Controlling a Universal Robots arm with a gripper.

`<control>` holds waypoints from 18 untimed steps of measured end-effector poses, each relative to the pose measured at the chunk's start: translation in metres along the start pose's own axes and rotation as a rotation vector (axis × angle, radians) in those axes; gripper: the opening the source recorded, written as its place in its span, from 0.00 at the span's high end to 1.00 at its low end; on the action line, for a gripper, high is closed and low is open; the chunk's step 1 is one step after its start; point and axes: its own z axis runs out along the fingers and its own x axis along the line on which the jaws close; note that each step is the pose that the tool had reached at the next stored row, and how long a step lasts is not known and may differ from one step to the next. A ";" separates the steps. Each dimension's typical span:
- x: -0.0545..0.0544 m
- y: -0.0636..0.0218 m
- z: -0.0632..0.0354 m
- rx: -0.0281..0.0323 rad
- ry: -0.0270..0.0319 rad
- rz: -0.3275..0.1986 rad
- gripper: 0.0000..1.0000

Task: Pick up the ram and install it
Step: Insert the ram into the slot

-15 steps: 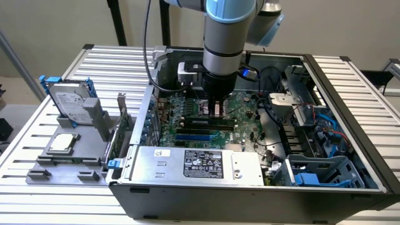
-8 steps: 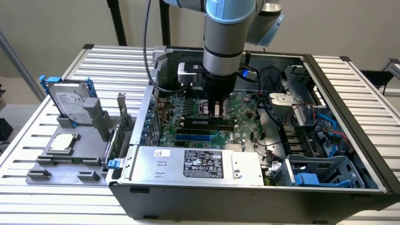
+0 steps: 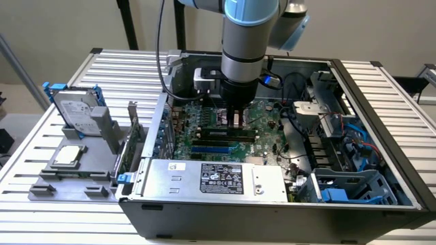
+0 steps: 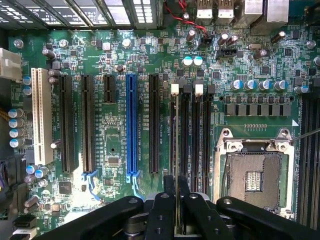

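My gripper [image 4: 176, 200] is shut on the ram [image 4: 176, 150]. In the wrist view the ram shows edge-on as a thin upright strip between the black fingers [image 4: 162, 212]. It runs along the memory slot with the white latch [image 4: 174, 90], beside the other black memory slots [image 4: 197, 140]. Whether its lower edge touches the slot I cannot tell. In the exterior view the gripper [image 3: 236, 115] hangs low over the green motherboard [image 3: 204, 148] inside the open computer case [image 3: 381, 127].
An open CPU socket [image 4: 255, 175] lies next to the memory slots, a blue expansion slot [image 4: 131, 125] on the other side. The power supply [image 3: 218, 178] sits at the case front. On the exterior view's left, a grey holder [image 3: 75, 173] carries a hard drive [image 3: 78, 109].
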 end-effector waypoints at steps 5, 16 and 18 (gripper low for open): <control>-0.001 0.0000 0.0001 -0.0003 0.0000 0.000 0.86; -0.001 0.0000 0.0032 -0.0005 0.0006 0.000 0.86; -0.001 0.0000 0.0036 -0.0005 0.0006 0.000 0.86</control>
